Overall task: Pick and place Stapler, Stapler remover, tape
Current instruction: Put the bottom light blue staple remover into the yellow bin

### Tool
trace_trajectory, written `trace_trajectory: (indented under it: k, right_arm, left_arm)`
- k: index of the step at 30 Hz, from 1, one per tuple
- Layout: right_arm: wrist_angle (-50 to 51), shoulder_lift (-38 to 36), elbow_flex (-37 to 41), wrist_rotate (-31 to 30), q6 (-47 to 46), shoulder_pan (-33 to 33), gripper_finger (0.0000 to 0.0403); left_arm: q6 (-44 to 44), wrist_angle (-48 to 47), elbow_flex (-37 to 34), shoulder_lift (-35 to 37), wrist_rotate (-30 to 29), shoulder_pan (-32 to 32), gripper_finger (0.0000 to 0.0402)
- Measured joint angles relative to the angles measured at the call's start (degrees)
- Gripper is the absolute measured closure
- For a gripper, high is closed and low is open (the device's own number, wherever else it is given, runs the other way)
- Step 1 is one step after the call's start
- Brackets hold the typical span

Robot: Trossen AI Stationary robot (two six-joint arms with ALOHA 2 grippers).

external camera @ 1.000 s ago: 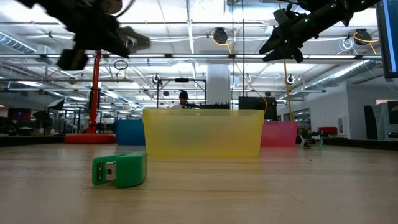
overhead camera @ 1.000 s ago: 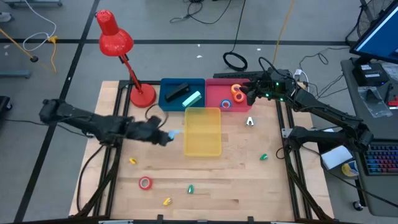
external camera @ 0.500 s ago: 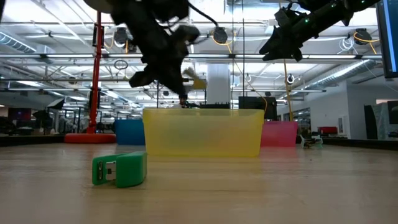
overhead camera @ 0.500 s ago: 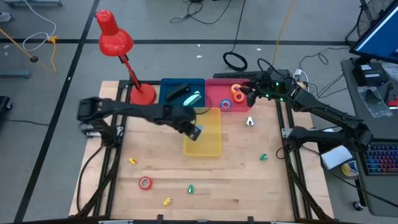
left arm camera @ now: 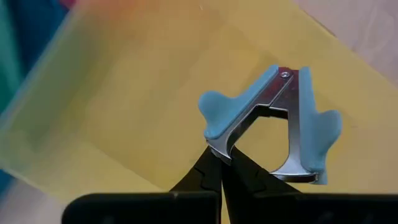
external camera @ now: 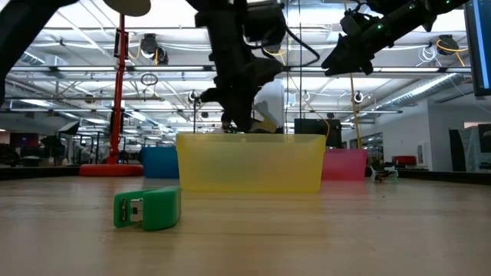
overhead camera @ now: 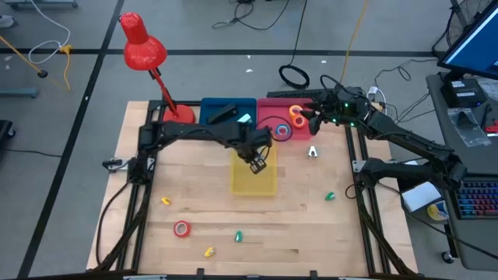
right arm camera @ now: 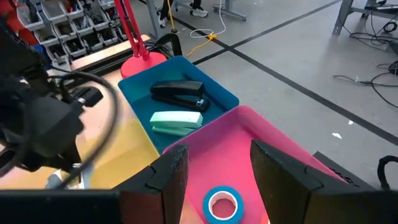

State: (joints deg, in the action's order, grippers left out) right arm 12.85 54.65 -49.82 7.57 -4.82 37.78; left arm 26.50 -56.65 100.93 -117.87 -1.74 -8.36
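Note:
My left gripper (overhead camera: 258, 162) hangs over the yellow bin (overhead camera: 250, 185), shut on a blue stapler remover (left arm camera: 273, 124) with metal jaws. In the low view it stands just above the bin's rim (external camera: 234, 123). My right gripper (overhead camera: 311, 121) waits open over the pink bin (overhead camera: 268, 117) with nothing between its fingers (right arm camera: 168, 177). A blue tape roll (right arm camera: 224, 205) and an orange one (overhead camera: 296, 115) lie in the pink bin. A black stapler (right arm camera: 180, 93) and a mint-green stapler (right arm camera: 177, 120) lie in the blue bin (overhead camera: 210, 124). My left gripper pinches the end of one metal jaw (left arm camera: 217, 146) of the stapler remover between its two fingertips. The fingers come from above, pointing steeply down. The remover sticks out beyond the fingertips, lifted clear over the inside of the yellow bin.
A red desk lamp (overhead camera: 144, 47) stands at the far left, its base (overhead camera: 179, 118) beside the blue bin. On the bare wood lie a red tape roll (overhead camera: 181, 229), small yellow (overhead camera: 166, 201) and green pieces (overhead camera: 239, 235), and a metal piece (overhead camera: 312, 152).
My left gripper has swung from the table's left side toward the right, carrying the blue stapler remover to a place over the yellow bin. It has also rolled and tipped from nearly level to pointing steeply down. It has stayed shut on the remover.

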Motion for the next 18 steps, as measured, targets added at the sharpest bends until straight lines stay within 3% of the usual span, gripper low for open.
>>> trace_trajectory:
  k: [8,18]
  right_arm:
    - [0.90,0.00,0.00,0.00,1.21,0.00,0.0238]
    - [0.93,0.00,0.00,0.00,1.22,-0.01,0.0238]
  left_arm:
    - [5.82,-10.84,4.30,-4.78,9.68,-4.29,0.0401]
    - [11.20,-14.78,4.37,-5.52,13.37,-6.74,0.0401]
